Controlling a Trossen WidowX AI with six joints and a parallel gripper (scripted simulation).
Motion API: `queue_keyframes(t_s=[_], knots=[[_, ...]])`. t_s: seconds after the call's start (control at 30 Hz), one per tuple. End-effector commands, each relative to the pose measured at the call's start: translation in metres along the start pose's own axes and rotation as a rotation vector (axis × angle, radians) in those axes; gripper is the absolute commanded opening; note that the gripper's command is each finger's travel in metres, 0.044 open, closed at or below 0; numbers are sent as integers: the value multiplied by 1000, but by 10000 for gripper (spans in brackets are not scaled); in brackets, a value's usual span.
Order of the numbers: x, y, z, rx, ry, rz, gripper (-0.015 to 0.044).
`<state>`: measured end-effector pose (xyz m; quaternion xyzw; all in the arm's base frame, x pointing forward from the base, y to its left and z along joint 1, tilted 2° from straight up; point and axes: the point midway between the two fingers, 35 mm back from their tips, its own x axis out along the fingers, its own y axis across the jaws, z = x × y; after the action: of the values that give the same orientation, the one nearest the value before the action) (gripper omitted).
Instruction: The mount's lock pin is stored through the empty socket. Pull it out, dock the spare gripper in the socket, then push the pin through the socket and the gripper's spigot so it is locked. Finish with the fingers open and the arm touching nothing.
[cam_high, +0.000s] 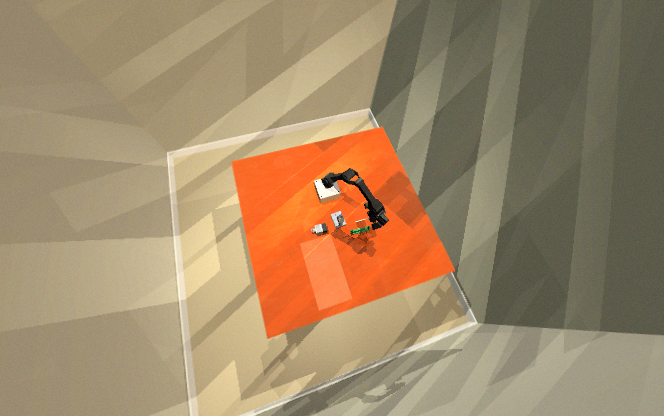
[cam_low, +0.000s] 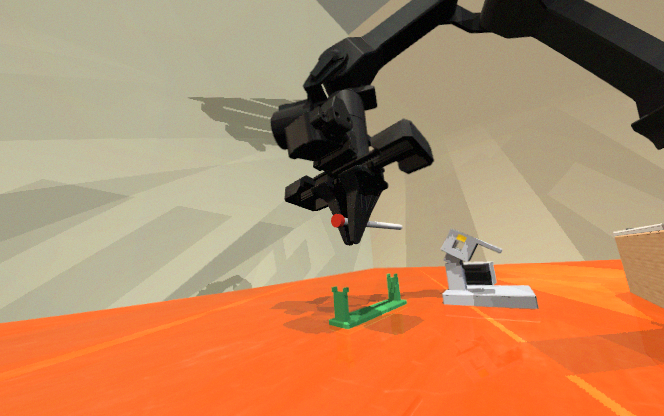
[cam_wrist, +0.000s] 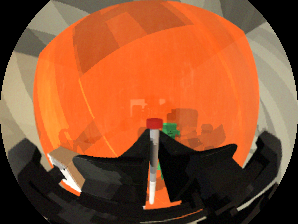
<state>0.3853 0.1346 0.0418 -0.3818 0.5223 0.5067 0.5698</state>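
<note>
My gripper (cam_high: 376, 227) (cam_low: 351, 243) (cam_wrist: 154, 134) is shut on the lock pin, a grey rod (cam_low: 387, 226) (cam_wrist: 153, 165) with a red head. It holds the pin roughly level in the air, clear of the mount and above the green stand. The grey mount (cam_high: 338, 219) (cam_low: 455, 276) stands to one side. Its tilted socket head (cam_low: 459, 244) has a square opening with no pin through it, a yellow mark and a thin rod sticking out. The white and dark spare gripper (cam_high: 319, 229) lies beside the mount; a dark part (cam_low: 479, 274) behind the mount seems to be it.
A green stand (cam_high: 360, 231) (cam_low: 370, 313) (cam_wrist: 171, 129) with two notched posts is on the orange table top (cam_high: 280, 210) (cam_low: 200, 370), below my gripper. The arm's white-topped base (cam_high: 327, 192) (cam_low: 645, 262) is beyond the mount. A pale rectangle (cam_high: 326, 275) marks the table.
</note>
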Motion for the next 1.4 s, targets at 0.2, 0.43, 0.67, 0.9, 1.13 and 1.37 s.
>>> queue_keyframes(t_s=[0.2,0.43,0.67,0.9,1.13,1.37], knots=[[-1,-29,15,38,-7,-15,0],[0,-39,21,51,-9,-18,0],[8,-40,20,52,-8,-16,0],[18,-42,18,52,-7,-14,0],[26,-43,16,51,-12,-22,0],[36,-43,15,49,-16,-30,0]])
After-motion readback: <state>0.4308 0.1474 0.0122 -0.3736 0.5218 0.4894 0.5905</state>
